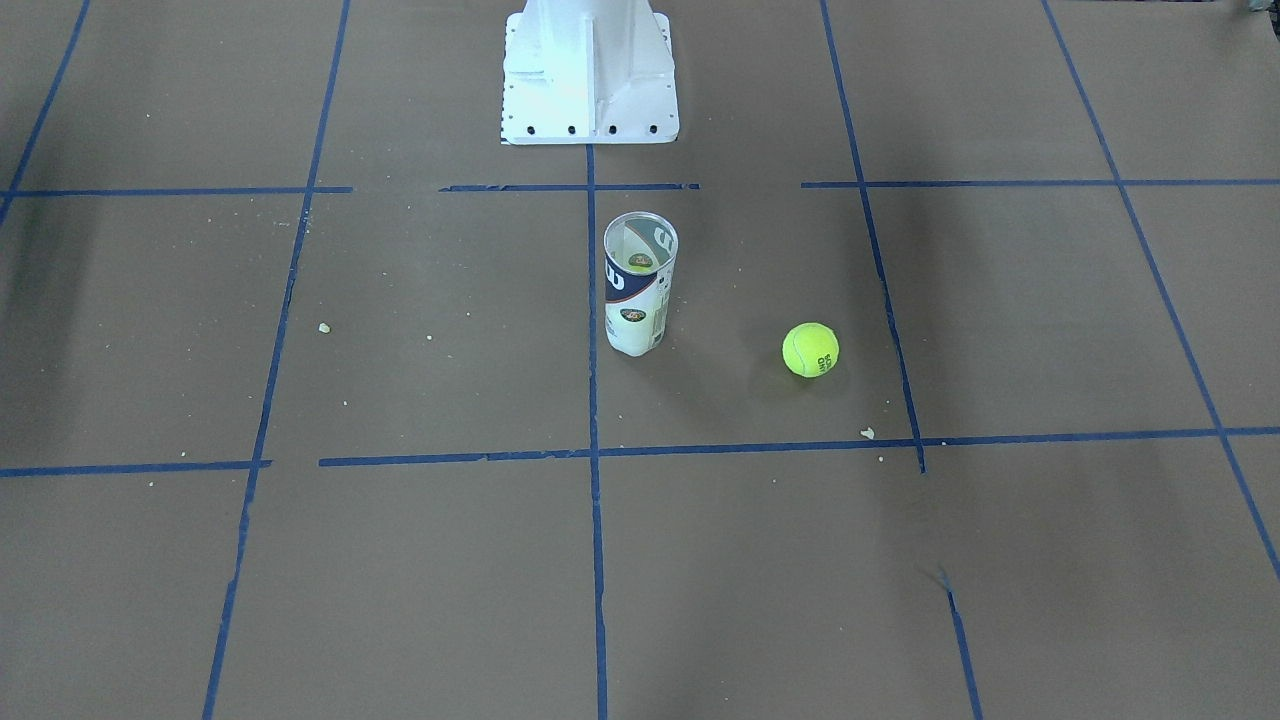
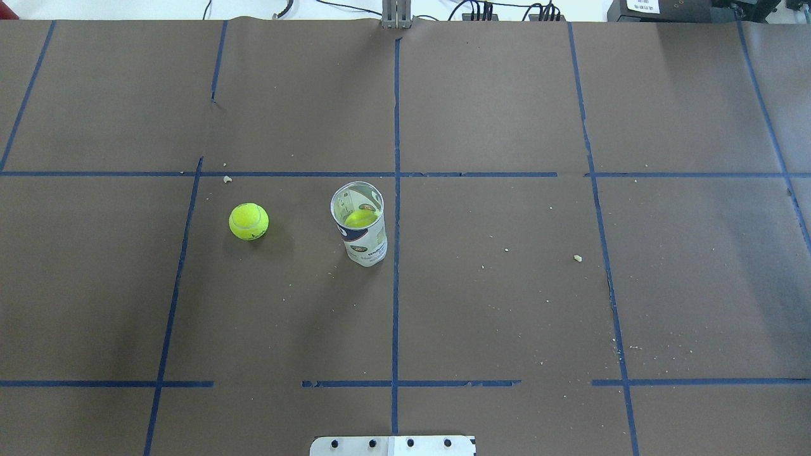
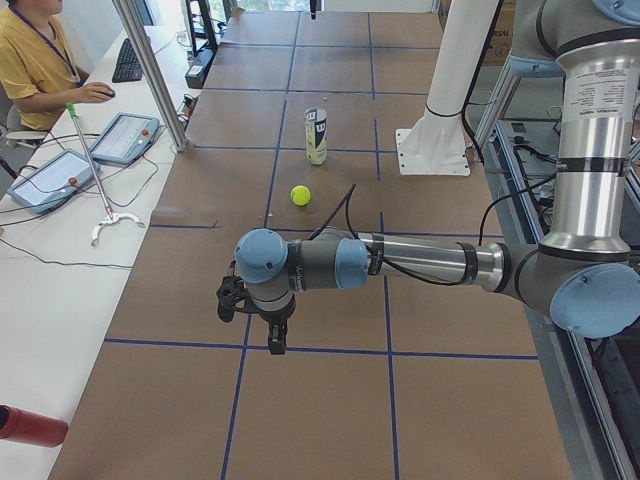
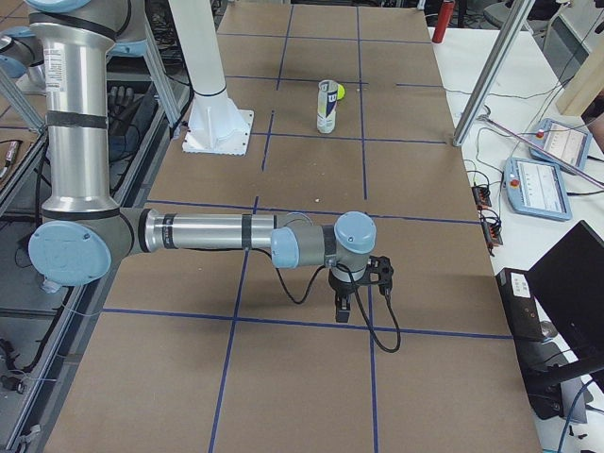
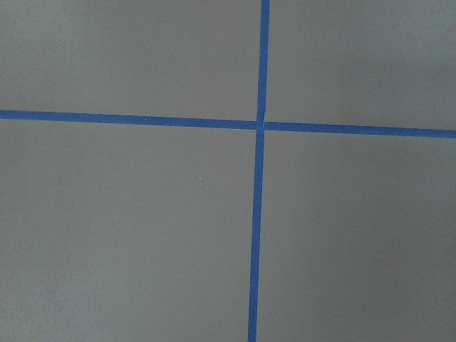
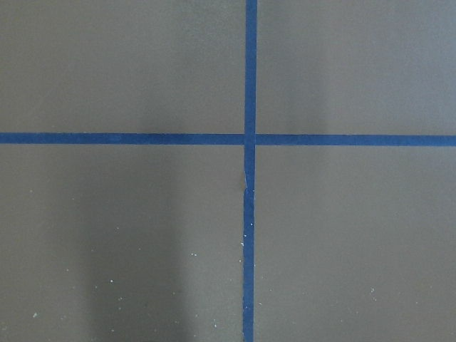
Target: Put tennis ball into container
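Crumbs (image 2: 227, 179) near tennis ball (image 2: 248, 221), container (image 2: 367, 247) upright beside

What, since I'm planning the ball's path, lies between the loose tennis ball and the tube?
Only bare brown paper lies between the tennis ball and the container; the overhead view shows it.

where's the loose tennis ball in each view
Exterior front-facing: tennis ball right of centre, right of the container.
Overhead: tennis ball left of centre, left of the container.
Exterior left: tennis ball upper middle, nearer than the container.
Exterior right: tennis ball at top, just beyond the container.
Wrist views: not in view.
Shared landmark: the container.
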